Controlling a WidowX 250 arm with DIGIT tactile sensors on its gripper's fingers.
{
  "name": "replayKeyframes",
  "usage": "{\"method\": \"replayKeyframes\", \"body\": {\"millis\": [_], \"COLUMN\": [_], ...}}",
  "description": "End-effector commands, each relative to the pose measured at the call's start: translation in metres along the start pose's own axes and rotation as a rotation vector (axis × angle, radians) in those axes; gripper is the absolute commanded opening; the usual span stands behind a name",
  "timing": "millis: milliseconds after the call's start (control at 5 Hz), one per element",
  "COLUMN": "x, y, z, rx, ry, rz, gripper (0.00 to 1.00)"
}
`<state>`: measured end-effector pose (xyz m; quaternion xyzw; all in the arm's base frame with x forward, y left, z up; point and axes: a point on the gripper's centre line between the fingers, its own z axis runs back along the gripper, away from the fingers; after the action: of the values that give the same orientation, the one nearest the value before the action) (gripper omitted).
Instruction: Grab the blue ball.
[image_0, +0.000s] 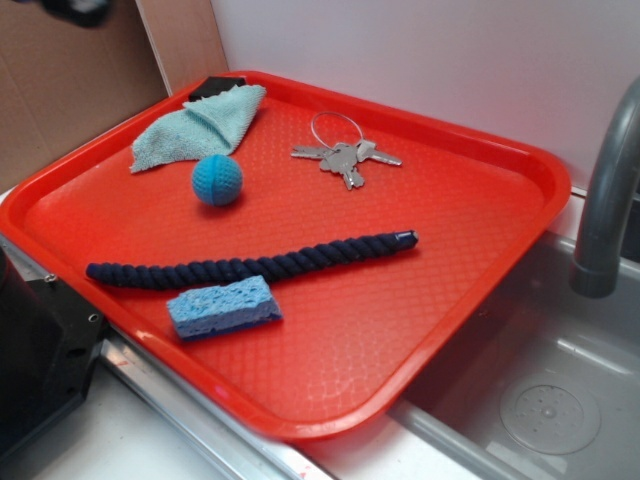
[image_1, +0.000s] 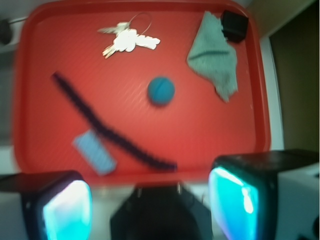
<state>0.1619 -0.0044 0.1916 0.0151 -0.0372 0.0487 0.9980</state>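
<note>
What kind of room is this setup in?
Probably a kitchen-style counter, real or mock. A red tray of small items sits beside a grey sink, with a faucet rising over the basin and a drain in its floor.

Wrist view soft and smeared throughout: ridged lines of the small blue ball (image_1: 161, 91) lost to blur, bunch of silver keys (image_1: 129, 40) melted into one pale shape. Glowing teal gripper fingers (image_1: 67, 210) cut off by the bottom edge. Small black object (image_0: 215, 86) at the red plastic tray's (image_0: 420, 330) far corner mostly in plain view beside the pale teal cloth (image_0: 198, 126); unidentifiable.
</note>
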Motion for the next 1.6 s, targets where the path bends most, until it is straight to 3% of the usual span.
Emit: {"method": "replayKeyframes", "body": {"millis": [0, 200, 400, 600, 1000, 1400], "x": [0.061, 0.057, 0.043, 0.041, 0.056, 0.053], "y": [0.011, 0.027, 0.043, 0.046, 0.029, -0.004], "z": [-0.058, -0.086, -0.107, -0.123, -0.145, -0.168], "rx": [-0.054, -0.093, -0.067, -0.053, -0.095, -0.037], "ry": [-0.066, -0.053, 0.001, -0.001, -0.01, 0.038], "rz": [0.194, 0.371, 0.493, 0.544, 0.351, 0.272], "gripper": [1.0, 1.0, 1.0, 1.0, 1.0, 1.0]}}
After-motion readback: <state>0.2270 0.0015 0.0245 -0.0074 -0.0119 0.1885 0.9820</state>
